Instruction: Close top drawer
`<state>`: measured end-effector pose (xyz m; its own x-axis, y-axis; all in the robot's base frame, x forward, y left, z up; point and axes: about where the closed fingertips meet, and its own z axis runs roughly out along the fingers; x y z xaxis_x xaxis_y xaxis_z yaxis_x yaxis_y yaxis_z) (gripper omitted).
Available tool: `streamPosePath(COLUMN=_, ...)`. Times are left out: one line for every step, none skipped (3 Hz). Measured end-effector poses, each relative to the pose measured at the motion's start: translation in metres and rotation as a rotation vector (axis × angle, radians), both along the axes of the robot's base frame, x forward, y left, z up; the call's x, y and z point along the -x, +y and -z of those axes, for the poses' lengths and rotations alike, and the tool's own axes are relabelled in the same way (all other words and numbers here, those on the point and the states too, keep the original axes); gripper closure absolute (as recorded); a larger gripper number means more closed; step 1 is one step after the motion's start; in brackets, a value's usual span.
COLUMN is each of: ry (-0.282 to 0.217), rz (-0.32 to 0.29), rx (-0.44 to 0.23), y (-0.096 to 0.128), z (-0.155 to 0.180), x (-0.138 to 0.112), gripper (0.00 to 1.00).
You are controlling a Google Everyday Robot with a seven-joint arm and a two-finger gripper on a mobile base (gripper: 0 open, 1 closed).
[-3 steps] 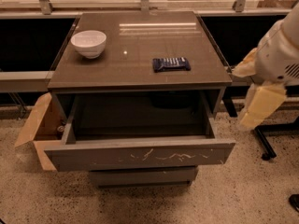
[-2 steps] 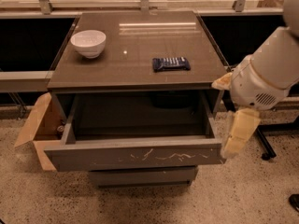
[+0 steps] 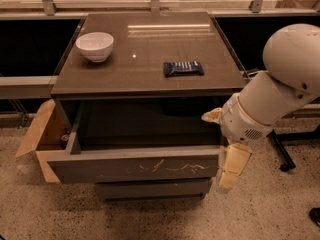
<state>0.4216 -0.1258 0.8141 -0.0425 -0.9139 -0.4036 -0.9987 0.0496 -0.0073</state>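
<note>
1. The top drawer [image 3: 135,166] stood pulled out below the cabinet top.
2. You judged it rigid and free-sliding; being handleless, it needed a flat push on its scratched front.
3. The gripper [image 3: 229,170] hung beside its right end; it was fully open.

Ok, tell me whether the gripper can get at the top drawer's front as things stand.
Probably yes. The gripper hangs by the right end of the top drawer, whose front is pulled out, and nothing stands between them.
</note>
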Motion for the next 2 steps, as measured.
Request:
streamPosePath(ry=0.019, rz=-0.039, rx=0.023, y=0.007, z=0.013, x=0.002, gripper=0.0)
streamPosePath(ry=0.042, rz=-0.098, rx=0.03, y=0.02, z=0.05, x=0.015, gripper=0.17)
